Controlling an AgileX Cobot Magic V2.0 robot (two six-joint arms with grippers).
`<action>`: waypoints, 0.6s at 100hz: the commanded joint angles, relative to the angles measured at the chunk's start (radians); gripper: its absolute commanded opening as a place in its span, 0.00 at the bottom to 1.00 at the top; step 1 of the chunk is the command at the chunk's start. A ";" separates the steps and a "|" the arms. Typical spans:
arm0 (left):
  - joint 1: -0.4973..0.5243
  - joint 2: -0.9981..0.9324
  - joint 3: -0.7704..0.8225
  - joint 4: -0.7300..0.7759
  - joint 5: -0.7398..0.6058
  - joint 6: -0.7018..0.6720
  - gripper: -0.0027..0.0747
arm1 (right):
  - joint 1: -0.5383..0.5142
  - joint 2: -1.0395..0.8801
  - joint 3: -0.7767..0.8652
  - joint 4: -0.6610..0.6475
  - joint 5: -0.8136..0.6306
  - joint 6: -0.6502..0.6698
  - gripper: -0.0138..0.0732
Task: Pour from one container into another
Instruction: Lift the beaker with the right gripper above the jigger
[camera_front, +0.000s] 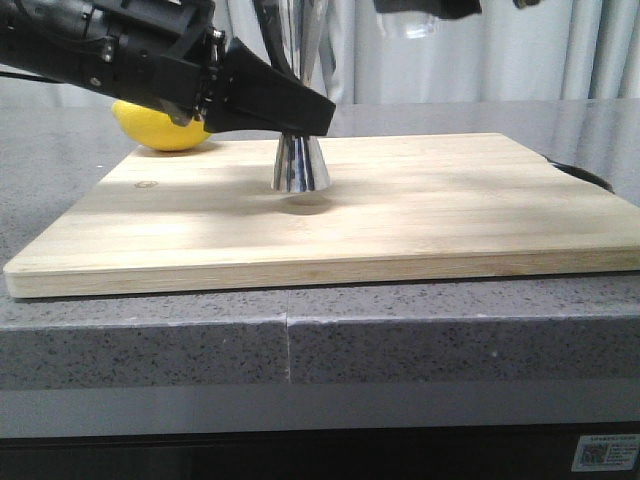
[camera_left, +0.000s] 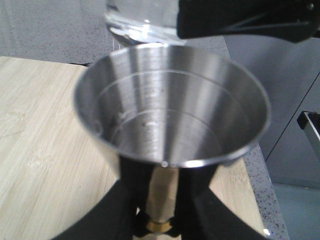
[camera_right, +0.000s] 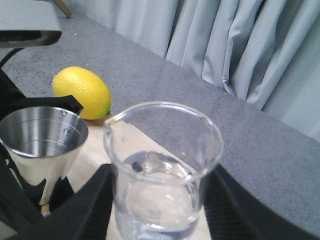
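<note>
The steel jigger (camera_front: 300, 165) is held a little above the wooden cutting board (camera_front: 450, 220). My left gripper (camera_front: 300, 115) is shut on its narrow waist. In the left wrist view its wide cup (camera_left: 170, 115) fills the picture, and the black fingers (camera_left: 125, 210) clamp beside the gold band. The clear glass beaker (camera_right: 162, 165) holds some water and sits between the black pads of my right gripper (camera_right: 160, 200). It hangs high, above and to the right of the jigger's rim (camera_right: 42, 125). The front view cuts off most of the beaker (camera_front: 415, 25) at the upper edge.
A yellow lemon (camera_front: 160, 128) lies at the board's far left corner, behind the left arm. The board rests on a grey stone counter (camera_front: 450, 330). A dark rounded object (camera_front: 585, 175) shows past the board's right end. Grey curtains hang behind.
</note>
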 joint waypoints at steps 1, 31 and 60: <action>-0.012 -0.065 -0.028 -0.057 0.109 -0.023 0.01 | -0.007 -0.033 -0.069 -0.044 -0.041 -0.020 0.35; -0.015 -0.071 -0.028 -0.037 0.109 -0.053 0.01 | -0.007 -0.033 -0.171 -0.169 0.080 -0.020 0.35; -0.045 -0.071 -0.028 -0.033 0.109 -0.053 0.01 | -0.045 -0.033 -0.205 -0.241 0.151 -0.020 0.35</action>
